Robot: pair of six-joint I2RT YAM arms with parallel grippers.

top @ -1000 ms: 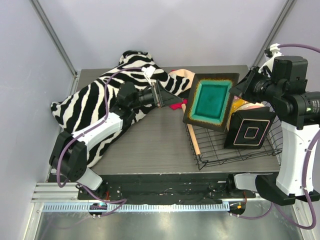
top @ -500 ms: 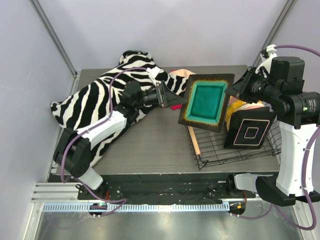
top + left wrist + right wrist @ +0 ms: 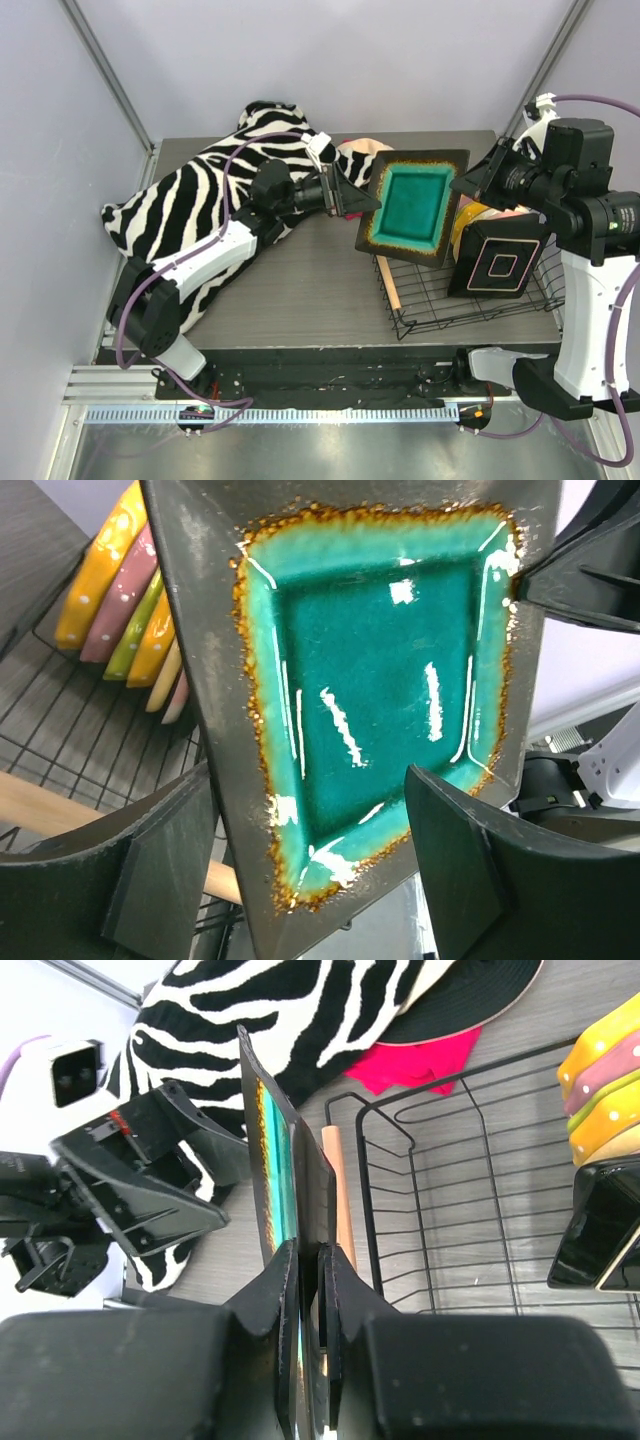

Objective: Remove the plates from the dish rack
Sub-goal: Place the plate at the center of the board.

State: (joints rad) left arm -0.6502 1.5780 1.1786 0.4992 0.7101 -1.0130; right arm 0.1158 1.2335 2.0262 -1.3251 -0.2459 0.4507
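Teal glaze rimmed in amber fills the face of the dark rectangular plate (image 3: 410, 205) (image 3: 380, 670) (image 3: 268, 1150), which hangs in the air over the far left corner of the dish rack (image 3: 440, 300) (image 3: 60, 730) (image 3: 440, 1210). The rack sits at the tabletop's near right corner. The plate's long axis runs from the far edge toward the near edge, leaning slightly left. Its glazed face is turned up and toward the left arm.

The right gripper (image 3: 470, 185) (image 3: 305, 1260) has its jaws clenched on the plate's far right edge. The left gripper (image 3: 352, 200) (image 3: 310, 860) points at the plate's left edge with its jaws spread wide, either side of the lower corner; I cannot tell whether they touch it.

In the rack a dark square plate (image 3: 500, 262) stands on edge, with round plates (image 3: 470, 215) (image 3: 120, 590) (image 3: 600, 1070) behind it.
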